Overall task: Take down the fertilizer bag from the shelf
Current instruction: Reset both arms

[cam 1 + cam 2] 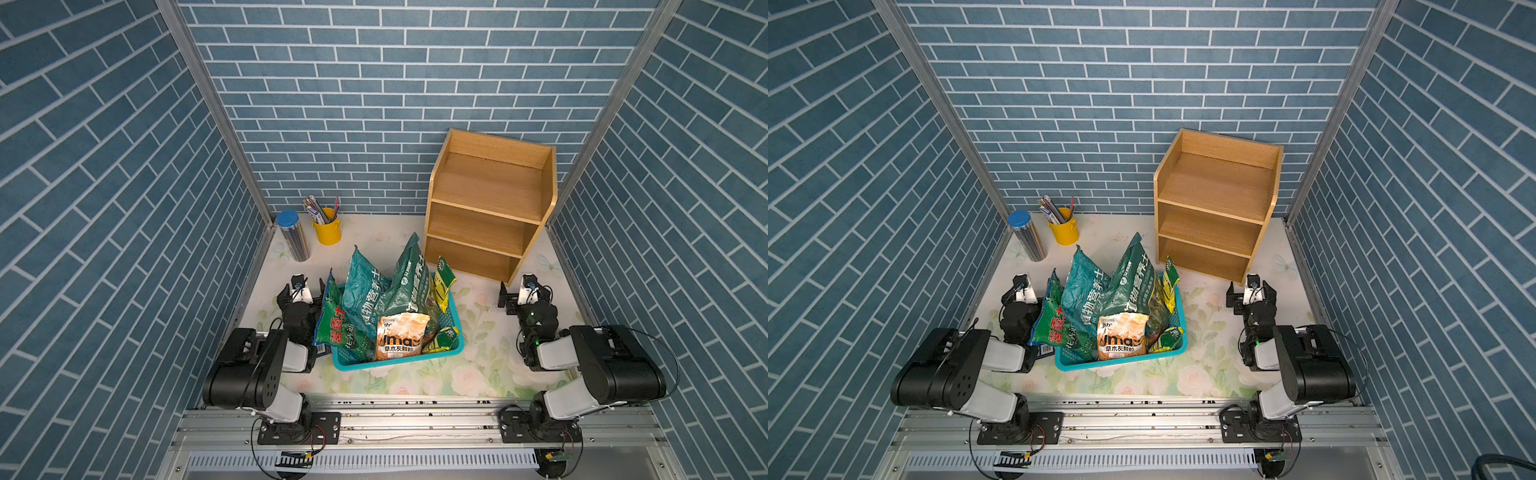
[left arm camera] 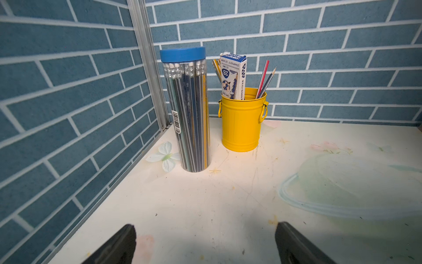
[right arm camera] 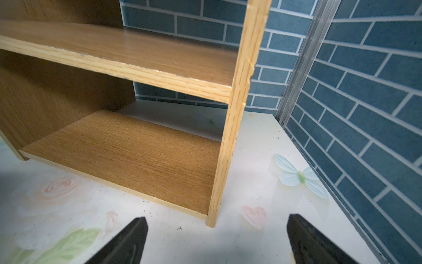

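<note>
All three tiers of the light-brown wooden shelf (image 1: 490, 199) are bare. The crinkled green and orange fertilizer bags (image 1: 399, 291) stand in the turquoise perforated plastic basket (image 1: 357, 365) at its 8 o'clock. The take-down looks finished. The left tool (image 2: 205, 240) and right tool (image 3: 215, 237) rest spread and empty.

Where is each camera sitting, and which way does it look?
Top views: high above the robot's base, looking down at the table; left arm, right arm and turquoise basket show.
Left wrist: low on the left arm, facing the pencil tube and yellow bucket; tips of the open left gripper show.
Right wrist: low on the right arm, facing the lower tiers of the shelf; tips of the open right gripper show.
Shared: both top views also show the shelf, pencil tube and yellow bucket.
</note>
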Tool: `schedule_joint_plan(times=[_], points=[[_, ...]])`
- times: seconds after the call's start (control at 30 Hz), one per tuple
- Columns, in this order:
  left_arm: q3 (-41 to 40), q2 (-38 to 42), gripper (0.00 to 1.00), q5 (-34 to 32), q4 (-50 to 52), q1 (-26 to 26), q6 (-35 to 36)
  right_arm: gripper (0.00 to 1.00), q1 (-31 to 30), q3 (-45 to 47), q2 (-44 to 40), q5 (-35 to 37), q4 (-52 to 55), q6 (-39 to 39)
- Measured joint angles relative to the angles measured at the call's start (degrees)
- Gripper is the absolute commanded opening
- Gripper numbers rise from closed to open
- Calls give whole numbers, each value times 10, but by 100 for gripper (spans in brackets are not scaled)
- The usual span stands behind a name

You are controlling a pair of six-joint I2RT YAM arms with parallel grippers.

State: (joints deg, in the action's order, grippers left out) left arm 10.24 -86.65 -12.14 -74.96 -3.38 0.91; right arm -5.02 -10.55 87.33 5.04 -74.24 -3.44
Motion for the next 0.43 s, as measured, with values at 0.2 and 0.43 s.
schedule_joint_plan(times=[0.2,0.43], points=[[1,0,100,15,-2,6,0,100,1,0,0,-3,0,0],[7,0,100,27,6,10,0,100,8,-9,0,-18,1,0]])
